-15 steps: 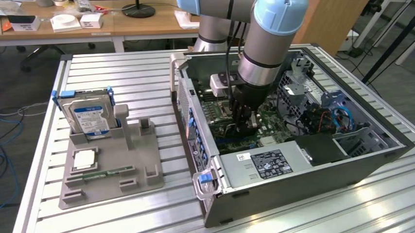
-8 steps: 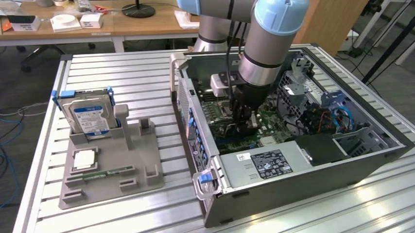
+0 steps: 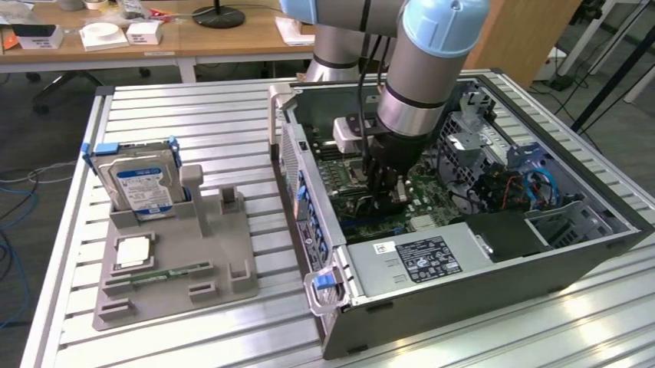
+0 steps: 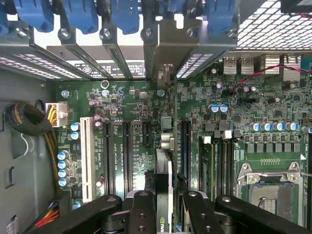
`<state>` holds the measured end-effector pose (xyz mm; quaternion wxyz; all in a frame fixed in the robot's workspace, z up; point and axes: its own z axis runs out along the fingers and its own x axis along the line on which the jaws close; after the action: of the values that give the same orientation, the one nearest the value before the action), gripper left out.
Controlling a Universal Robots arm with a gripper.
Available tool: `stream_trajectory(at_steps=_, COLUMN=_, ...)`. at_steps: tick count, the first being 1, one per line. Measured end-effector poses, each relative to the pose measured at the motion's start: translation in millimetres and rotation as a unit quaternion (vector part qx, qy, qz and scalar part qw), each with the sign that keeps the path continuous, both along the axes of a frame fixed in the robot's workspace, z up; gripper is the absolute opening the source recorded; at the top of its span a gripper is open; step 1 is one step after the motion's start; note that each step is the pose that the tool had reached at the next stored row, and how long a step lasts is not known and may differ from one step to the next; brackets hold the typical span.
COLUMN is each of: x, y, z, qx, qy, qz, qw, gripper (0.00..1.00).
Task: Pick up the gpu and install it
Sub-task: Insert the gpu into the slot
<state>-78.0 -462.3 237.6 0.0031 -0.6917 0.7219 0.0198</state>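
Black pincer point(image 4: 163, 214) at centre-bottom of the wrist view, clamped on the thin dark gpu card point(image 4: 163, 168), held edge-on above the green motherboard point(image 4: 131, 105) inside the open grey PC case point(image 3: 461, 287). Advice: keep card square to the long black slot point(image 4: 185, 146), bracket at the rear opening, press evenly.

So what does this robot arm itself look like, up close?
The arm is a thick silver-grey metal tube with a rounded pale blue cap at its joint and a black band lower down. Thin black cables run alongside it. Its gripper is all black, with jointed fingers dotted with round bolt heads.
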Motion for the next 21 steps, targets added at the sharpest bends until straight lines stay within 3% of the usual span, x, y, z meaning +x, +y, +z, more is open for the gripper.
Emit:
stream_trajectory(at_steps=10, x=-0.6, y=0.0, z=-5.9, qx=-0.0001, qy=-0.0015, qz=0.0, qw=1.0, gripper=0.26)
stream_trajectory(at_steps=12, x=-0.5, y=0.5, z=-7.7, qx=0.0021, qy=-0.0024, qz=0.0, qw=1.0, gripper=0.27)
stream_trajectory(at_steps=14, x=-0.6, y=0.0, z=-5.9, qx=-0.0002, qy=-0.0014, qz=0.0, qw=1.0, gripper=0.33)
stream_trajectory(at_steps=17, x=-0.5, y=0.0, z=-5.8, qx=-0.0001, qy=-0.0015, qz=0.0, qw=1.0, gripper=0.45)
stream_trajectory(at_steps=21, x=-0.5, y=0.0, z=9.1, qx=0.0005, qy=-0.0013, qz=0.0, qw=1.0, gripper=0.45)
